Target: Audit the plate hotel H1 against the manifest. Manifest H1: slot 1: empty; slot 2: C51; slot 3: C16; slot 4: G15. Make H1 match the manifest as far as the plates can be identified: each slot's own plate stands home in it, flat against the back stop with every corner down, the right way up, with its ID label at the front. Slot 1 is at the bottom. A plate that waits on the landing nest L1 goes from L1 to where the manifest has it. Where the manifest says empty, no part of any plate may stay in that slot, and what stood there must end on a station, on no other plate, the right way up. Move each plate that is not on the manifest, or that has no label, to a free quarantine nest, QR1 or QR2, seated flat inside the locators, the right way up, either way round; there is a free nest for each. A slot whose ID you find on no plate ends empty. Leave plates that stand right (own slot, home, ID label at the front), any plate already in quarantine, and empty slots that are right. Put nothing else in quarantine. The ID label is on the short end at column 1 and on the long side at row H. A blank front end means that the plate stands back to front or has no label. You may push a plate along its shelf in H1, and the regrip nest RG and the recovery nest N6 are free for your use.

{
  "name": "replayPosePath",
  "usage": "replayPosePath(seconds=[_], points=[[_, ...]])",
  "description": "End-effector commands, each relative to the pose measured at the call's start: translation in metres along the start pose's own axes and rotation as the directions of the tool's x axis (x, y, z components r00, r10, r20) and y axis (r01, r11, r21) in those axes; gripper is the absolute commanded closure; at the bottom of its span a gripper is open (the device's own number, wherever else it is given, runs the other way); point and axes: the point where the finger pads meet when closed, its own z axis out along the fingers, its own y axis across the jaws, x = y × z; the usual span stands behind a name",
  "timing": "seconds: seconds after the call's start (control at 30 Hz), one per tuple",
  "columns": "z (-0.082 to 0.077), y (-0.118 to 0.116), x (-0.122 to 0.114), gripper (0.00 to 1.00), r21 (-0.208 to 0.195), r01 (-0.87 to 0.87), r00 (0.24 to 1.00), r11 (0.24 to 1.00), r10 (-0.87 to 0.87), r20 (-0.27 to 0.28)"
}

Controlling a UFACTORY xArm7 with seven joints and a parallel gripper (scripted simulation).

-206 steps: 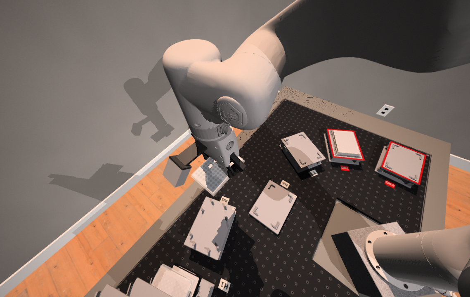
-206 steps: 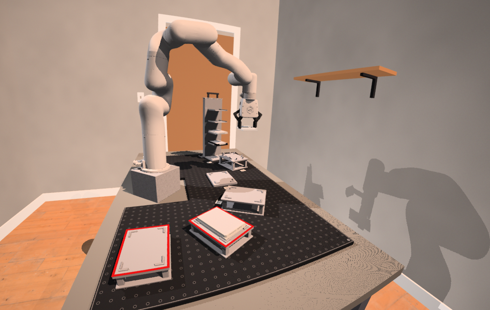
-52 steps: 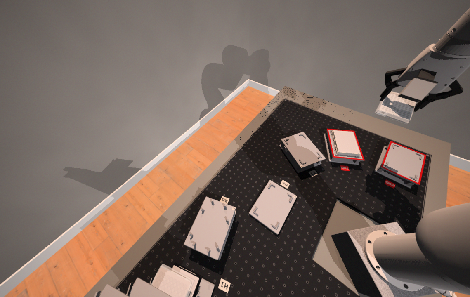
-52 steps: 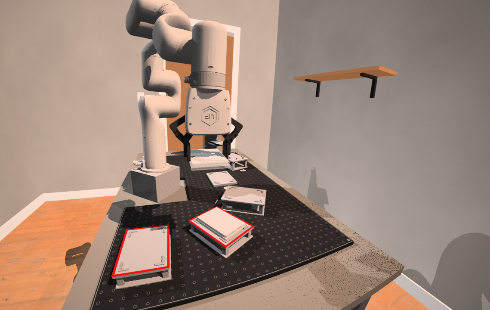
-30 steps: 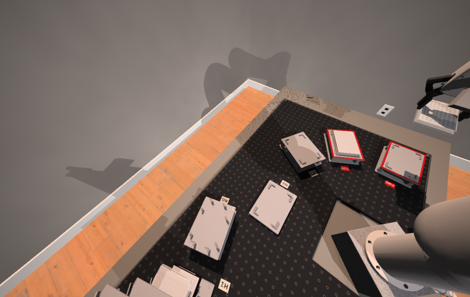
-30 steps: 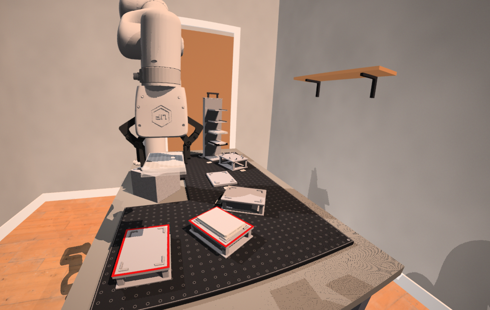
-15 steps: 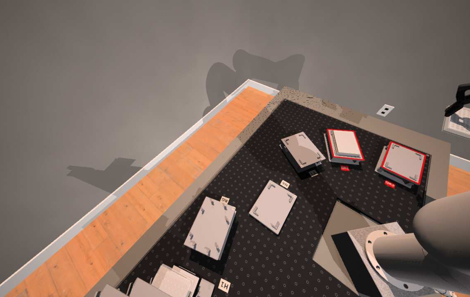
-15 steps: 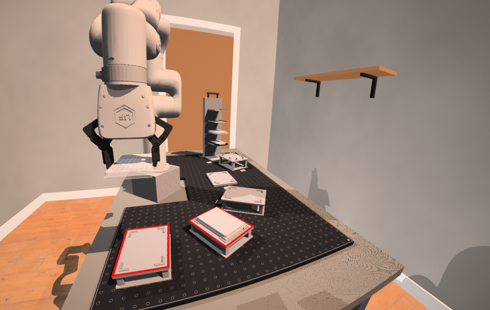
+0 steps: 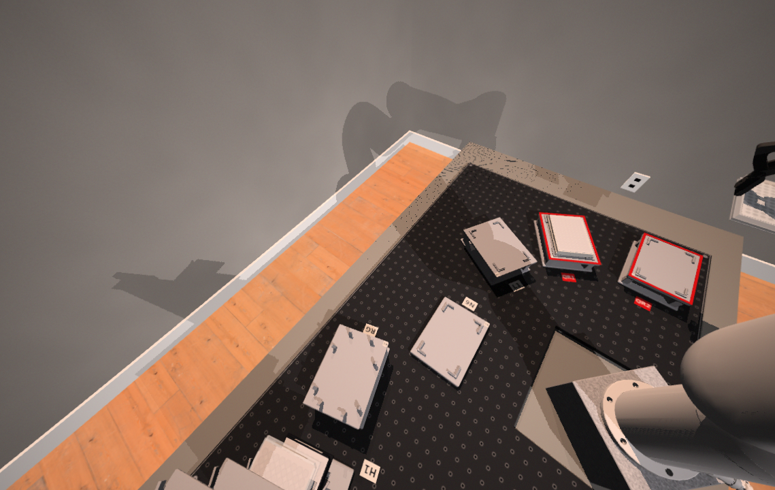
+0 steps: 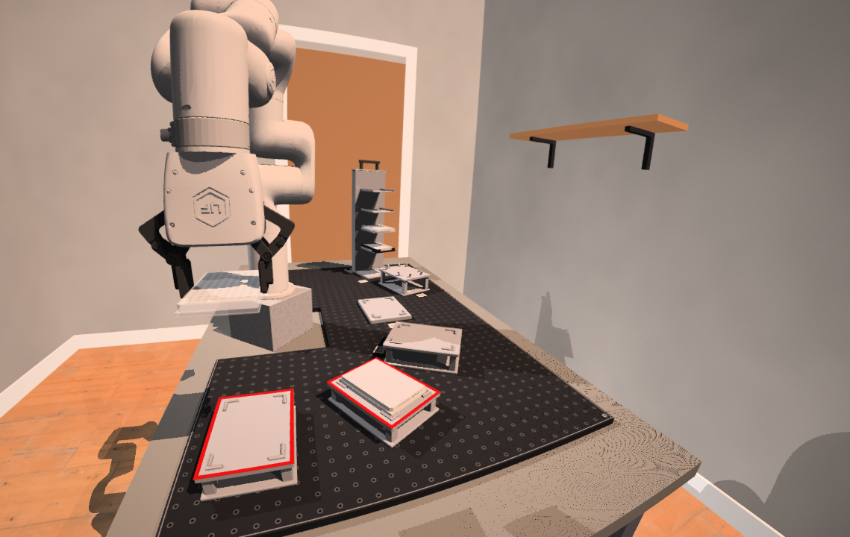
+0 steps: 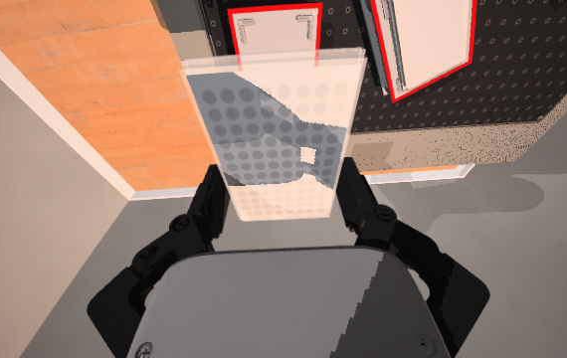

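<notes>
The clear, rectangular multi-well plate (image 11: 276,134) hangs flat in the air, its long axis running straight out from the wrist camera, far short end toward the two red-framed quarantine nests. In the exterior view the same plate (image 10: 220,294) sits level, high above the black perforated surface (image 10: 494,407), off the side near the arm's grey pedestal (image 10: 294,320).

It is see-through, with rows of round wells showing grey through the top face and one small pale square patch right of centre. Whether that patch carries an ID I cannot tell.

The black two-fingered claw (image 11: 278,191) stands nearly as wide as it goes, clamped across the plate's short width, one finger (image 11: 210,199) on each long side near the end closest to the wrist. From the top view the claw (image 9: 770,167) and plate (image 9: 773,209) sit at the far right edge, beyond the surface's rim.

Below, the left red-framed nest (image 10: 247,434) shows only its bare top and corner locators; the right red-framed nest (image 10: 384,397) already holds a pale plate. The tall grey plate hotel (image 10: 364,220) stands at the far end, well apart.
</notes>
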Motion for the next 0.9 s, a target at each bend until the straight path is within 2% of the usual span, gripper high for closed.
replayPosePath(seconds=[0.0,0.87], points=[[0.005,0.000,-0.001,1.00,0.000,0.000,1.000,1.000,0.000,0.004],[0.041,0.000,-0.001,1.00,0.000,0.000,1.000,1.000,0.000,0.004]])
